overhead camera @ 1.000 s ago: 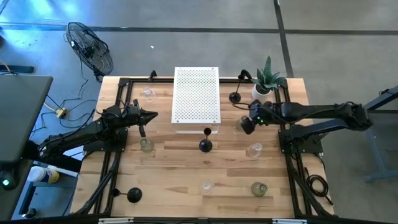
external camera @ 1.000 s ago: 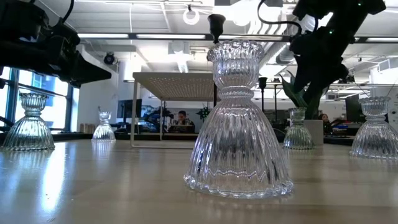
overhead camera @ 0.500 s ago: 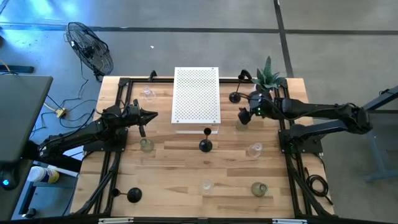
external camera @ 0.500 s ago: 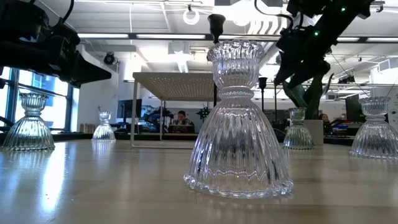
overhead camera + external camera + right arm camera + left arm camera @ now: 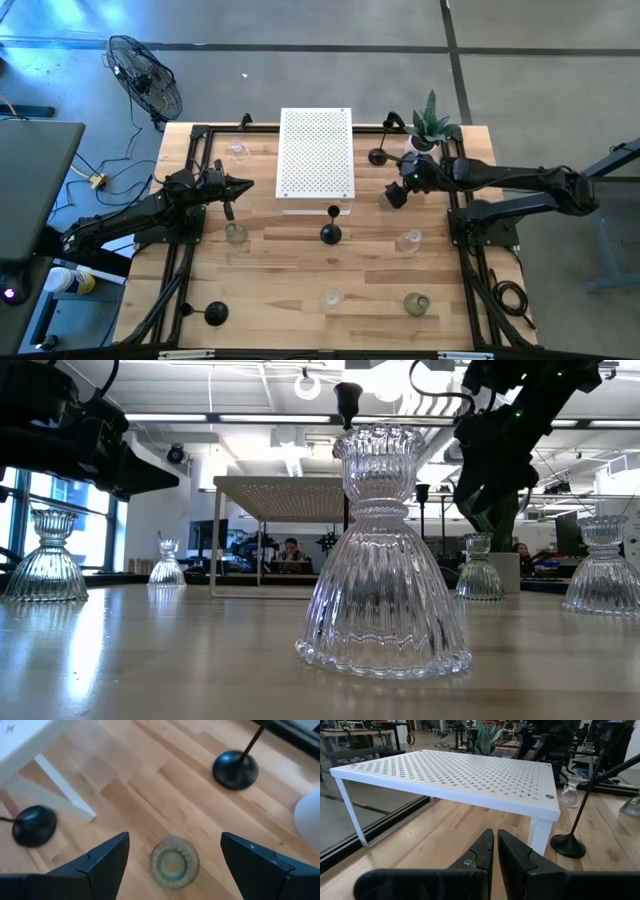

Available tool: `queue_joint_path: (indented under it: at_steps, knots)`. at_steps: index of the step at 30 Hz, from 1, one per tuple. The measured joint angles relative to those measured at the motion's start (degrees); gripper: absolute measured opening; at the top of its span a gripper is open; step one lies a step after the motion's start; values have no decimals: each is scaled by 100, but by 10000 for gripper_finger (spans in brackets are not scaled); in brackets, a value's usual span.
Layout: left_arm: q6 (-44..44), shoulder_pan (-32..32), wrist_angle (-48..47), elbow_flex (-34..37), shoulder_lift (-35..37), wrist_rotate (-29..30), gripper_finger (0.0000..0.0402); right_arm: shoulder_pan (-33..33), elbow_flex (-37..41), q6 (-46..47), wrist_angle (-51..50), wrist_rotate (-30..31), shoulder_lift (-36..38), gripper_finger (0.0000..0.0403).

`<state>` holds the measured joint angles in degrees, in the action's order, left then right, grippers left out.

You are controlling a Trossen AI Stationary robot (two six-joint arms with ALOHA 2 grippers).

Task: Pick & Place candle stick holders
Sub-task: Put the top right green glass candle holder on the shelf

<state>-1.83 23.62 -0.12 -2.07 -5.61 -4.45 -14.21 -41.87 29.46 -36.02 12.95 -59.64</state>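
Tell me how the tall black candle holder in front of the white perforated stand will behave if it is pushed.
The tall black candle holder likely tips easily: thin stem, small round base. Nudged low, it probably slides on the smooth wooden table. Falling backward, it might strike the white perforated stand.

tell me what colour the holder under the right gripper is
Greenish glass holder, with a ribbed round rim; the right wrist view shows it best.

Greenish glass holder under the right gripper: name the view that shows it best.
Right wrist view: the greenish glass holder sits unobstructed between the open fingers. High view hides it under the right gripper; the low view shows it small, far back.
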Motion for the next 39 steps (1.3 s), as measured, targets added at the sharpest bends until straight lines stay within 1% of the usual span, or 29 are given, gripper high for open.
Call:
queue_joint_path:
  at_steps: [7,12,16,20,24,27,33,35,39]
  knots:
    - [0,-2,0,0,0,0,21,215,0,174,-401,188,-30,308]
    - [0,-2,-1,0,0,0,21,283,304,207,-7,61,-303,308]
    - [1,-1,-1,-1,0,0,21,281,466,193,60,341,-558,308]
    - [2,0,-1,-1,0,0,21,309,520,-29,365,339,-631,308]
    - [2,0,-2,0,0,0,21,307,520,-93,414,342,-636,304]
    - [0,0,-1,0,0,0,21,300,520,-95,414,346,-636,290]
    - [2,0,0,0,0,-1,21,290,527,-92,326,283,-758,247]
    - [0,-1,-1,0,0,0,21,290,528,-48,326,194,-821,237]
    - [0,0,0,-1,0,0,21,290,529,8,409,202,-863,218]
